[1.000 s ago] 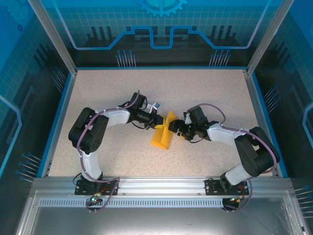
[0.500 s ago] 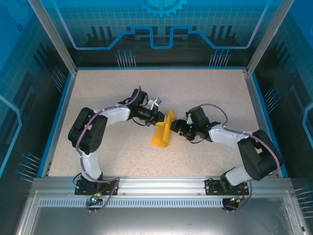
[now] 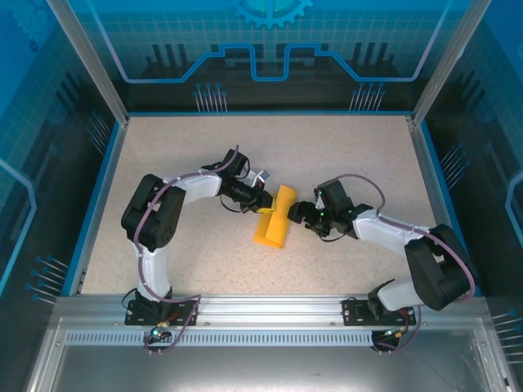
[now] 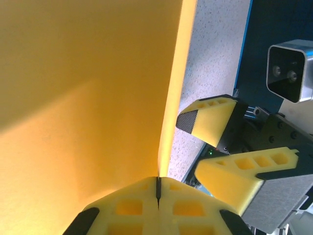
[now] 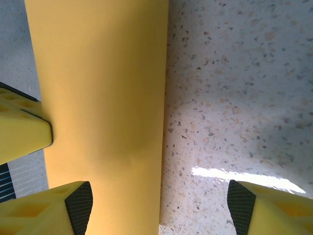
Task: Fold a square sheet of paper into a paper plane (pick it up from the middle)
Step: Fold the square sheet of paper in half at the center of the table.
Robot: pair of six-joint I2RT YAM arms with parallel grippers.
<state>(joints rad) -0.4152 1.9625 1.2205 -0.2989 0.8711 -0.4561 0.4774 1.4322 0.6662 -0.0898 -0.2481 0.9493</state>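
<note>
The square sheet of paper (image 3: pixel 274 227) is orange-yellow and folded into a long narrow strip, lying mid-table with its far end raised. I cannot tell whether it has a pointed tip. My left gripper (image 3: pixel 266 202) is shut on its upper left edge. In the left wrist view the paper (image 4: pixel 88 98) runs into the closed left gripper (image 4: pixel 158 182). My right gripper (image 3: pixel 296 214) stands open just right of the strip. In the right wrist view the paper (image 5: pixel 98 88) has its long edge between the jaws of the open right gripper (image 5: pixel 159 208), which touch nothing.
The speckled table (image 3: pixel 359 155) is walled by a blue rim (image 3: pixel 105 188) and a metal frame. The right gripper's fingers (image 4: pixel 210 115) show close beside the paper in the left wrist view. A left fingertip (image 5: pixel 19 134) shows in the right wrist view.
The left gripper has turned a little with the paper, and the raised flap now leans flatter. The right gripper has drawn slightly back to the right, still open.
</note>
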